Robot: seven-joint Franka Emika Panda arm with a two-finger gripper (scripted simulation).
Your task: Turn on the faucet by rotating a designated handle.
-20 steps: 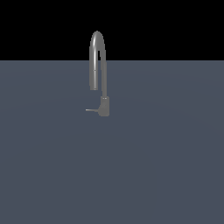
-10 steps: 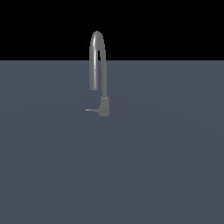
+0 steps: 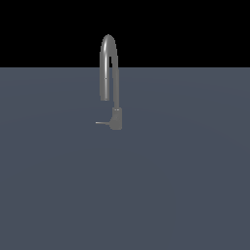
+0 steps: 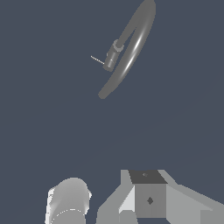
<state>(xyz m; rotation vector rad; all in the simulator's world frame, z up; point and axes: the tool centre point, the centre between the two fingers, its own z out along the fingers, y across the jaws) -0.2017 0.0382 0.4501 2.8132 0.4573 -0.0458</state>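
Note:
The grey faucet (image 3: pixel 115 88) stands alone on the flat dark surface in the exterior view, its arched spout curving over toward that view's left. The thin handle (image 3: pixel 101 123) sticks out of the blocky base (image 3: pixel 116 119) toward the same side. In the wrist view the faucet (image 4: pixel 131 48) lies well ahead, with the handle (image 4: pixel 97 59) showing as a fine line off the base. Only grey blocky parts of my gripper (image 4: pixel 148 199) show at the frame's edge, far from the faucet and touching nothing. The fingertips are cut off, so its state is unclear. The arm is absent from the exterior view.
A pale rounded arm segment (image 4: pixel 68 203) sits beside the gripper parts in the wrist view. The dark grey surface (image 3: pixel 185 185) stretches flat all around the faucet, with a black background beyond its far edge.

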